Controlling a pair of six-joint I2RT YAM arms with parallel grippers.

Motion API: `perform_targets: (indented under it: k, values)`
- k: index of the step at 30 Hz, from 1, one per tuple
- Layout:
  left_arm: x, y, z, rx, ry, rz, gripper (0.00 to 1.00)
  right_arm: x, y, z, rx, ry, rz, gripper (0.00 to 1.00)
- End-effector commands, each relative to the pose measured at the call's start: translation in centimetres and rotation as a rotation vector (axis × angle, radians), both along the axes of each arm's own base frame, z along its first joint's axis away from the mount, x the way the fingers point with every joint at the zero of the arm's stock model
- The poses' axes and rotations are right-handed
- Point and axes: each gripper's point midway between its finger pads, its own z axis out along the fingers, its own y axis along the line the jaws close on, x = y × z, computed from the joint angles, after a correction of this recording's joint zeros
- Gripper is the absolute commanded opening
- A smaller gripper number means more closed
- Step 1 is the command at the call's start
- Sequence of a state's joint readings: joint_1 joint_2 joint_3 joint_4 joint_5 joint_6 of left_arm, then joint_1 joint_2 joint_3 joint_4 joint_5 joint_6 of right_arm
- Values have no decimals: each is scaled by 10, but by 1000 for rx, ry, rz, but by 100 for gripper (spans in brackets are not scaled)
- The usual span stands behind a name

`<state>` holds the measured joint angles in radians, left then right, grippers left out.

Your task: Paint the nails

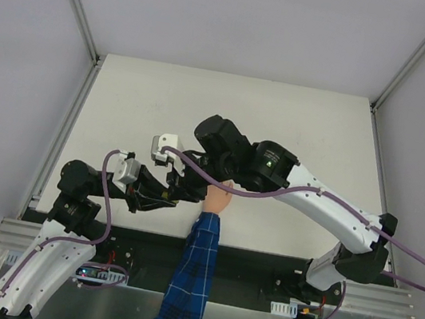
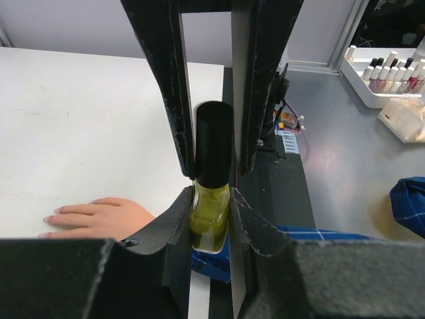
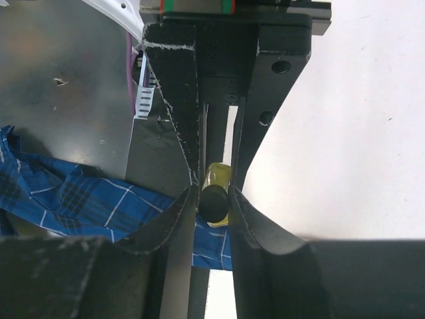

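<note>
Both arms meet over the near middle of the desk [image 1: 205,102], and the action is tight. The left tool [image 2: 211,222] is clamped on the yellow glass body of the polish bottle [image 2: 210,216], which stands upright in the left wrist view with its black cap [image 2: 214,143] pointing to 12 o'clock. The right tool [image 3: 214,203] comes in from the far side, its two fingers flanking that cap, pads right at its sides. Whether they actually pinch it, I cannot tell.

The mannequin hand [image 2: 99,218] lies flat on the desk at about 8 o'clock from the bottle in the left wrist view, its fingers stretched toward 9 o'clock. The nails [image 2: 48,218] show pale pink at the fingertips, well apart from the bottle, and neither tool touches them.

From above, the hand sits just at 3 o'clock of the two joined tools, and its blue plaid sleeve [image 1: 190,277] trails off toward 6 o'clock between the arm bases.

Off the desk, at 2 o'clock in the left wrist view, a white tray [image 2: 362,90] holds a row of small bottles.
</note>
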<state>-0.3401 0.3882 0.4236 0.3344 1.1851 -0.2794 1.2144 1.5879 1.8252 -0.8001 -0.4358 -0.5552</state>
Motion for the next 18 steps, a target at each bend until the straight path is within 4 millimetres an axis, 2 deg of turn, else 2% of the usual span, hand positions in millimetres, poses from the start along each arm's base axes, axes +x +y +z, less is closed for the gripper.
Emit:
perform_targets:
  k: [1,4,5,8,12,13,14,15,17,18]
  values:
    - [-3,0,10,-19,-68,-20,0,-6,2,13,23,3,36,27]
    - [-3,0,10,-19,-68,-17,0,-4,3,12,18,4,31,19]
    - [-3,0,11,-20,-71,-17,0,-5,3,11,15,10,27,11]
    - [-1,0,13,-26,-81,2,0,-4,2,6,-6,21,8,2]
    - [11,4,11,-17,-79,98,0,4,2,-7,-31,46,-99,0]
    - [16,5,13,-18,-108,135,0,4,1,-23,-65,54,-131,0]
    - [22,8,16,-29,-126,191,0,7,2,-28,-71,52,-179,0]
    - [26,10,15,-28,-129,222,0,25,8,-29,-57,55,-347,1]
    - [30,16,19,-42,-176,284,0,39,10,-40,-64,49,-618,1]
    - [38,20,20,-49,-181,340,0,78,-22,-46,-104,-74,-968,0]
